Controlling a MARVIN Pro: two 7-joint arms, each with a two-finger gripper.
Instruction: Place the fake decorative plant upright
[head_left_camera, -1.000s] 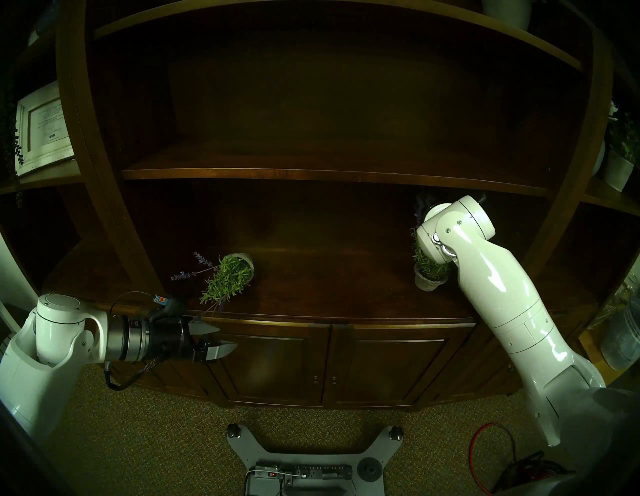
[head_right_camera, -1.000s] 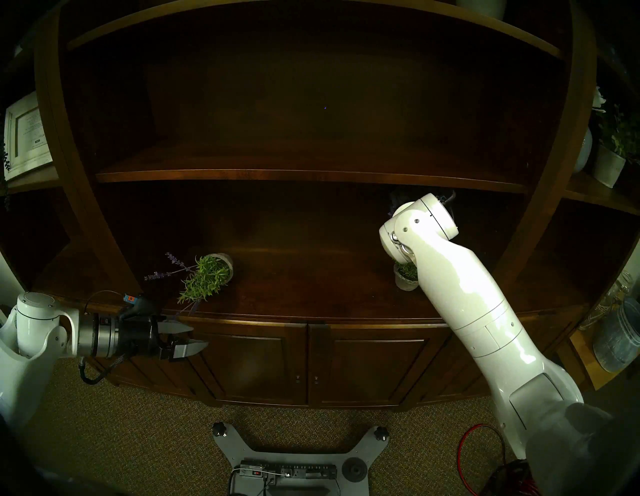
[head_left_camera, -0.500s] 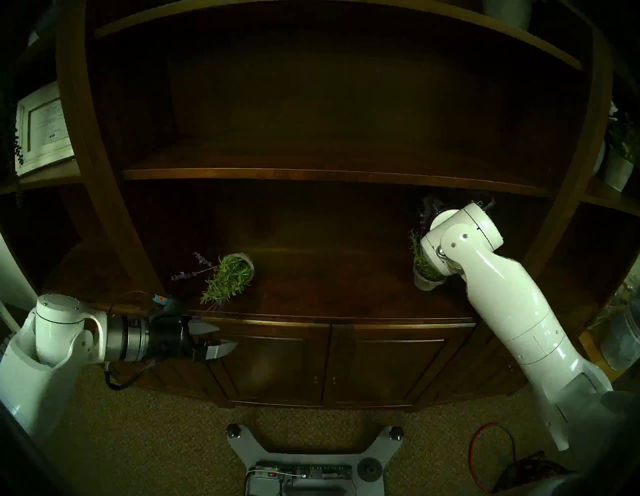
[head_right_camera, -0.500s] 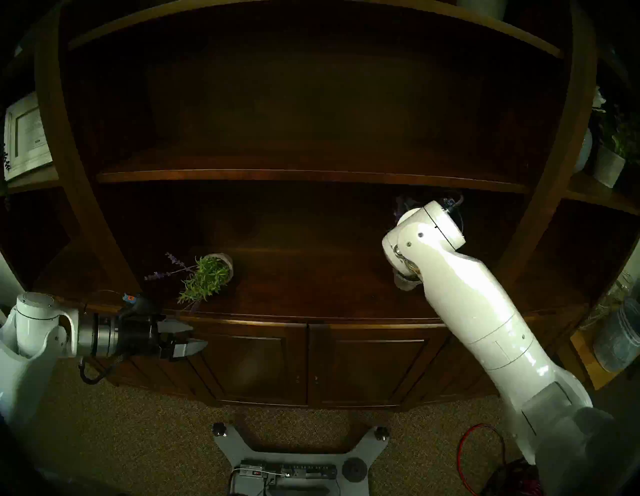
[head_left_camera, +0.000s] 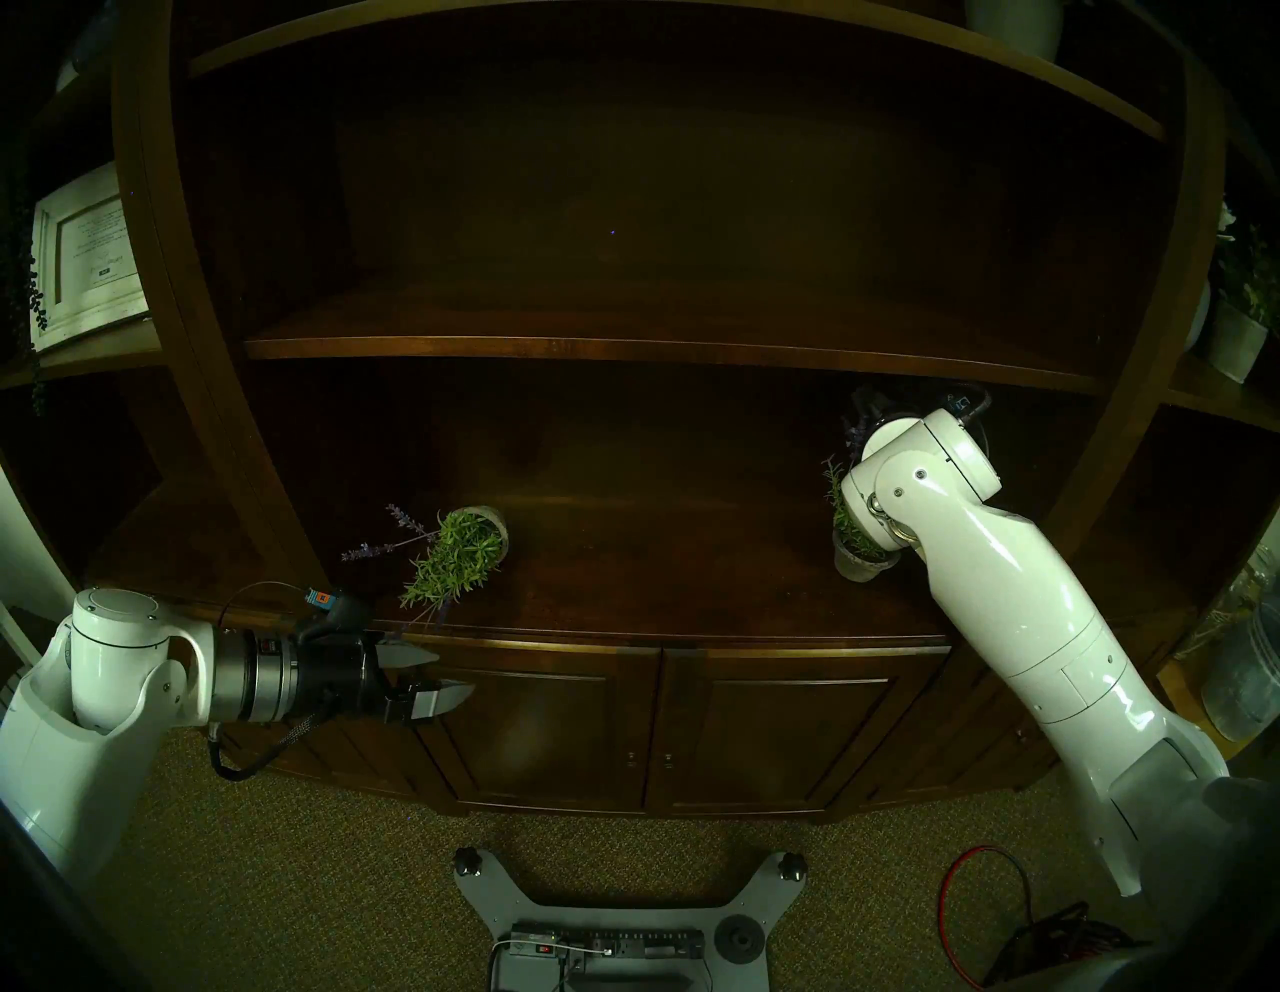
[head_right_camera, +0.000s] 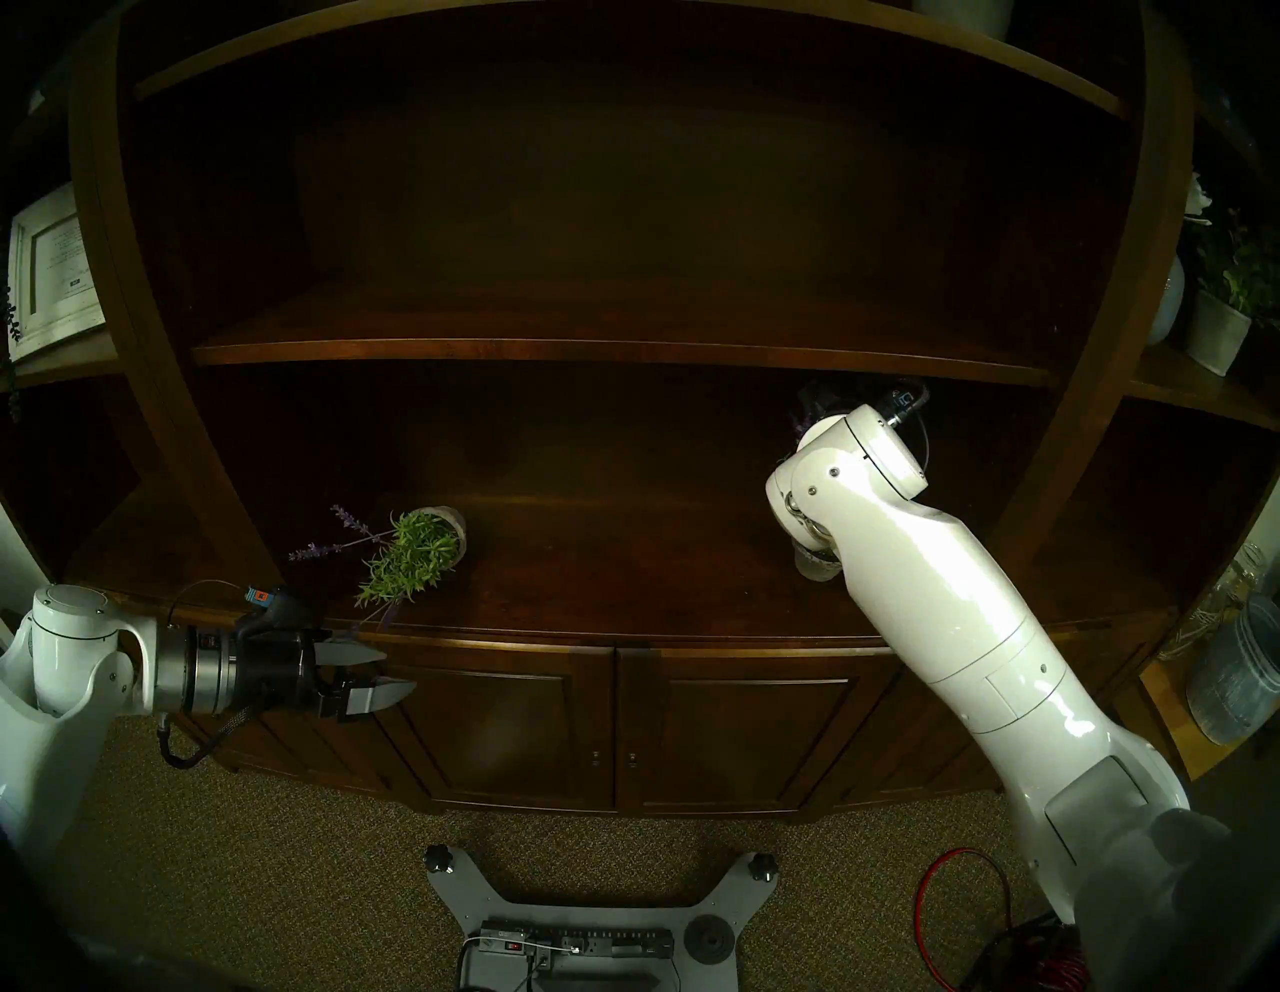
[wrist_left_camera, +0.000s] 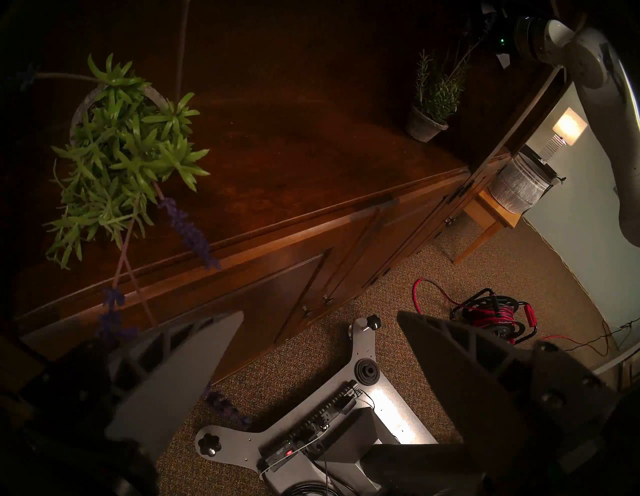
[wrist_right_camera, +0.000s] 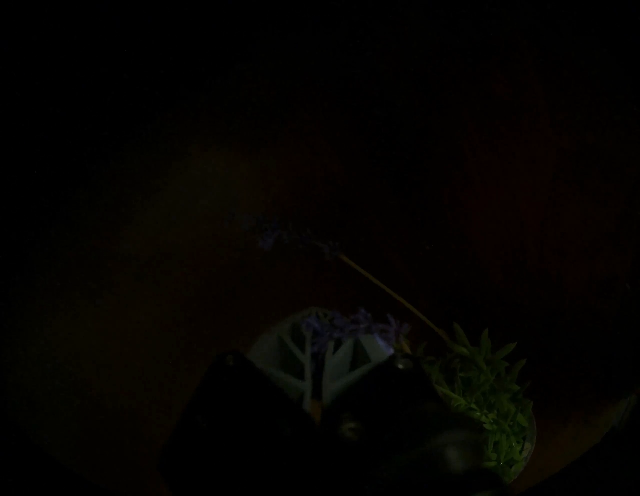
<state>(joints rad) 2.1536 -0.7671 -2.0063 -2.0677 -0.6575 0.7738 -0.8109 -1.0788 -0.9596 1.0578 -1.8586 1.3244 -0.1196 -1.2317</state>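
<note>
One fake plant (head_left_camera: 460, 561) (head_right_camera: 415, 561) (wrist_left_camera: 121, 156) lies on its side on the cabinet's shelf, its grey pot pointing back and its purple lavender stems hanging over the front edge. My left gripper (head_left_camera: 454, 672) (head_right_camera: 400, 669) (wrist_left_camera: 318, 315) is open and holds nothing, just below and in front of that edge. A second potted plant (head_left_camera: 855, 564) (head_right_camera: 814, 564) (wrist_left_camera: 429, 117) (wrist_right_camera: 485, 398) stands upright at the right. My right arm hides its top. In the dark right wrist view my right gripper (wrist_right_camera: 332, 346) is shut on one of its lavender stems.
A wooden shelf board (head_left_camera: 623, 346) runs low over the plants. The cabinet doors (head_left_camera: 658, 727) are below the front edge. A framed picture (head_left_camera: 86, 256) is far left and a glass jar (head_right_camera: 1233, 679) far right. A red cable reel (wrist_left_camera: 495, 315) and my base (head_left_camera: 623, 921) are on the carpet.
My right wrist has moved a little to the right with the upright plant's stems, and its pot shifted slightly. The left arm and the toppled plant have not moved.
</note>
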